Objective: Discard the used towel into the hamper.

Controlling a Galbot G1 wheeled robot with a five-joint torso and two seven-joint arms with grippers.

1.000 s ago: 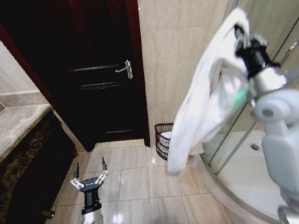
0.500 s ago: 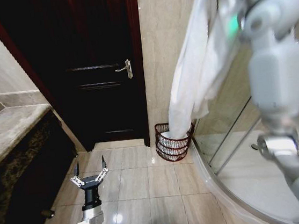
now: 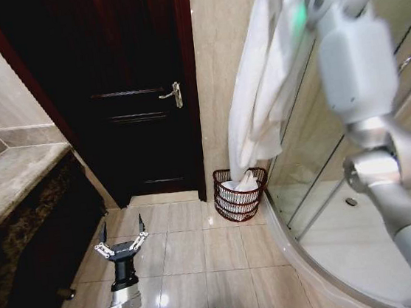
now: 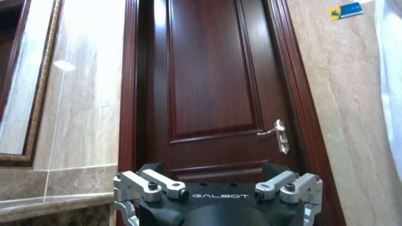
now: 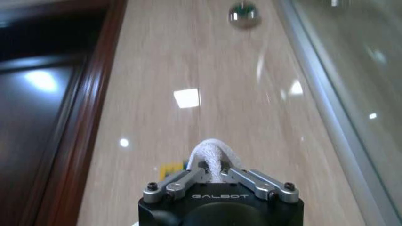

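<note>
A long white towel [image 3: 258, 96] hangs from high up at the right, against the beige wall. Its lower end drops into the hamper [image 3: 239, 195], a small dark reddish-brown openwork basket on the floor in the corner beside the door. The right wrist view has my right gripper [image 5: 212, 172] shut on a bunched fold of the towel [image 5: 212, 151], held high near the wall. My right arm [image 3: 350, 56] reaches up past the top of the head view. Low over the floor tiles at the left, my left gripper [image 3: 123, 235] is open and holds nothing.
A dark wooden door [image 3: 136, 95] with a metal handle [image 3: 171, 95] stands left of the hamper. A stone counter [image 3: 8, 184] runs along the left. The curved glass shower enclosure [image 3: 327, 177] and its raised tray [image 3: 328, 251] are at the right. Open floor tiles [image 3: 202, 251] lie between.
My right arm has risen and swung toward the wall, carrying the towel from mid-air to above the hamper; the towel's lower end now lies in it. The left arm has not moved.
</note>
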